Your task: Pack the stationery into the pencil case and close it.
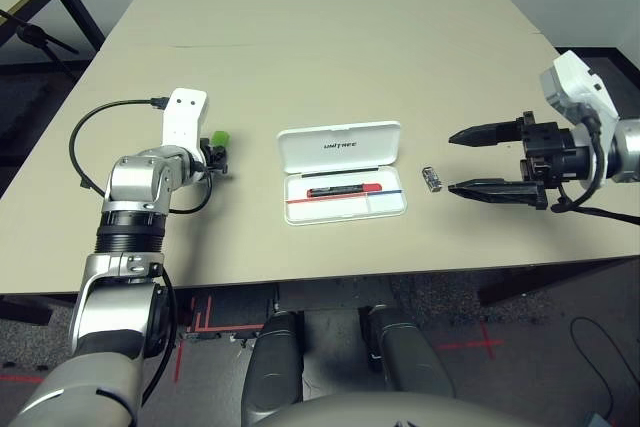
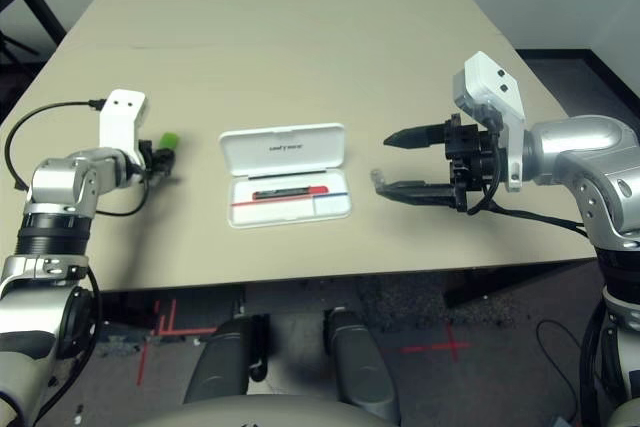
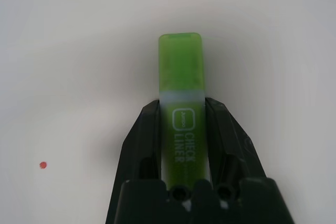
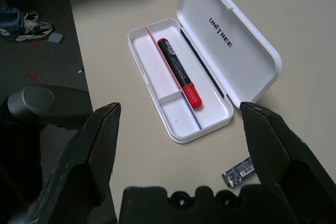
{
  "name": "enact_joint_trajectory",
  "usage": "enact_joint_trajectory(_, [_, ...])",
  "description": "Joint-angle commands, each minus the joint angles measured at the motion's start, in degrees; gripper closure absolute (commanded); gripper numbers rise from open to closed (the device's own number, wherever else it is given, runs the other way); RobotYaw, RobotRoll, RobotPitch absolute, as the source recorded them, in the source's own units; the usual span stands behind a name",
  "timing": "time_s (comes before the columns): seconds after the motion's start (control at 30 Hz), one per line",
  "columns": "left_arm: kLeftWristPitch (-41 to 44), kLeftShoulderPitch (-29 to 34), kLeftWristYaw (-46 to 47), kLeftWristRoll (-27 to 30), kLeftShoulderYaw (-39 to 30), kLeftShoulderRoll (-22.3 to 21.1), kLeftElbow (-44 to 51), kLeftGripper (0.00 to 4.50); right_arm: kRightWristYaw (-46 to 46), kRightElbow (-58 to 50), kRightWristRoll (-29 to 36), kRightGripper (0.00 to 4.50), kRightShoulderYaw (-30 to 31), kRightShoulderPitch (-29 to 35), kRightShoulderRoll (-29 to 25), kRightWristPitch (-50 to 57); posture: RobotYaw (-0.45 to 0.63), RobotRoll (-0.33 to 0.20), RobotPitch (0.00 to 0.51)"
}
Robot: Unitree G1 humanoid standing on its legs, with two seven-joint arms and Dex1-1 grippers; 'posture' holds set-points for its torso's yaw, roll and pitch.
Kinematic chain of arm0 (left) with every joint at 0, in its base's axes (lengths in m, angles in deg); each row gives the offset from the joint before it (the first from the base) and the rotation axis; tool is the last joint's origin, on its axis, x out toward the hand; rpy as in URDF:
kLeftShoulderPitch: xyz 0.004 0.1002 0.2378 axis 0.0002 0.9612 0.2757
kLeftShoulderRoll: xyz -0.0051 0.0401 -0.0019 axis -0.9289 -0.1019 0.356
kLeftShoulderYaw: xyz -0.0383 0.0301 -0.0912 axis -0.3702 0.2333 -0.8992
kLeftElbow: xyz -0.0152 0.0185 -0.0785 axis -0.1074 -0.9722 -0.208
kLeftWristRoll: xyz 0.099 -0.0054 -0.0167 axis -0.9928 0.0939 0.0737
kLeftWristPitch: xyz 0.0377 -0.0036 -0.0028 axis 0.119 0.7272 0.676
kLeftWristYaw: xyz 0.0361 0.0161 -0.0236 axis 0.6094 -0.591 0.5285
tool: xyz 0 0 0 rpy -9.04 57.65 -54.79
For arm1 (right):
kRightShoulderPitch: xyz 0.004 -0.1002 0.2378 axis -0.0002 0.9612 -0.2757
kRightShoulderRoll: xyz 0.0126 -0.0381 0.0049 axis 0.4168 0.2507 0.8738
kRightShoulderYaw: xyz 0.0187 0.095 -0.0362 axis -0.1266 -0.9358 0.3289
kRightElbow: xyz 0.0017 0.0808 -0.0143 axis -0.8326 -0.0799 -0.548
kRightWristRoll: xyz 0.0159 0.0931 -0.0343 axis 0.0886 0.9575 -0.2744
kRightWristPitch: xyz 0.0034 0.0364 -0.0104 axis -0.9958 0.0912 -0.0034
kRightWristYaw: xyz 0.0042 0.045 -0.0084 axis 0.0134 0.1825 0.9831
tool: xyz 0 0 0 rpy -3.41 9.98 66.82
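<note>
White pencil case [image 1: 341, 172] open, red marker [image 1: 343, 189] inside.
Left claw [image 3: 184, 124] pinches green stick [image 3: 181, 85]; right claw [image 1: 468, 161] spread beside barcoded block [image 1: 431, 179] — centre over it before pinching.

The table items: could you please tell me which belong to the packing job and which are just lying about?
Belongs to the job:
- pencil case, open
- red marker, in its tray
- green stick, held by the left gripper
- small barcoded block, by the open right gripper

Lying about:
- nothing else on the table
</note>
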State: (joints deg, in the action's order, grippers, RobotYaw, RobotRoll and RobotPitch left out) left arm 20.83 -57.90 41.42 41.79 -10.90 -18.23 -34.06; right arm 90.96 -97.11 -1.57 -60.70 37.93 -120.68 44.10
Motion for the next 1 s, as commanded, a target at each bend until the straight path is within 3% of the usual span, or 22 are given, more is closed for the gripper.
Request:
enact_joint_trajectory(0.03, [1.7, 2.2, -4.3, 0.0, 1.8, -4.0, 4.5, 3.40, 0.0, 0.3, -0.4, 0.00, 0.8, -0.1, 0.0, -0.6, -0.11, 0.000, 0.134])
enact_joint_trajectory(0.3, [-6.8, 10.0, -26.9, 2.4, 8.8, -20.1, 16.8, 3.40, 0.5, 2.1, -1.2, 0.00, 1.7, -1.1, 0.4, -1.7, -0.09, 0.000, 0.131])
enact_joint_trajectory(0.47, [-11.9, 13.8, -37.9, 5.0, 9.5, -25.7, 24.3, 3.40, 1.0, 3.4, -1.9, 0.00, 2.8, -2.2, 0.9, -2.5, -0.08, 0.000, 0.132])
enact_joint_trajectory(0.63, [-14.5, 14.3, -42.6, 6.1, 11.0, -25.9, 30.9, 3.40, 1.3, 4.2, -2.5, 0.00, 3.3, -2.7, 1.0, -3.1, -0.08, 0.000, 0.133])
enact_joint_trajectory(0.77, [-17.6, 13.8, -45.0, 3.6, 15.4, -26.0, 34.3, 3.40, 1.5, 4.7, -3.0, 0.00, 3.8, -3.1, 0.8, -3.5, -0.08, 0.000, 0.134])
enact_joint_trajectory(1.0, [-20.2, 6.6, -46.1, 0.6, 21.6, -20.8, 33.0, 3.40, 2.0, 5.4, -4.5, 0.00, 4.5, -3.6, 0.5, -3.9, -0.09, 0.000, 0.129])
